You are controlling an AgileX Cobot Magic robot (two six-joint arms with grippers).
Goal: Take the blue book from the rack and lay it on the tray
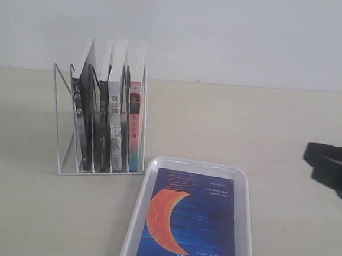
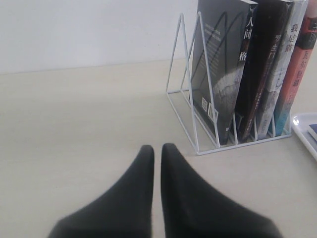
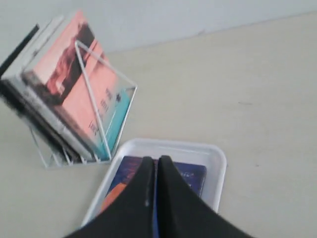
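exterior view: the blue book [image 1: 196, 225] lies flat, cover up, inside the tray [image 1: 198, 163] on the desk [image 1: 289, 125], so the task looks done. the book's near end runs off frame, so can't tell if it sits fully within the rim. the rack [image 1: 61, 125] stands at abt 10 o'clock from the tray, w/ other books upright in it. the right gripper [image 1: 334, 167] hangs at abt 3 o'clock, clear of the tray. left wrist view: the left gripper [image 2: 157, 153] has its tips nearly together w/ nothing between, well above bare desk, near the rack. right wrist view: right gripper tips pressed together, empty, tray and book beyond them. risks: a low sweep by the right arm could clip the rim and slide the glossy tray; a left arm move toward the rack could knock the thin wire frame and tip its books.
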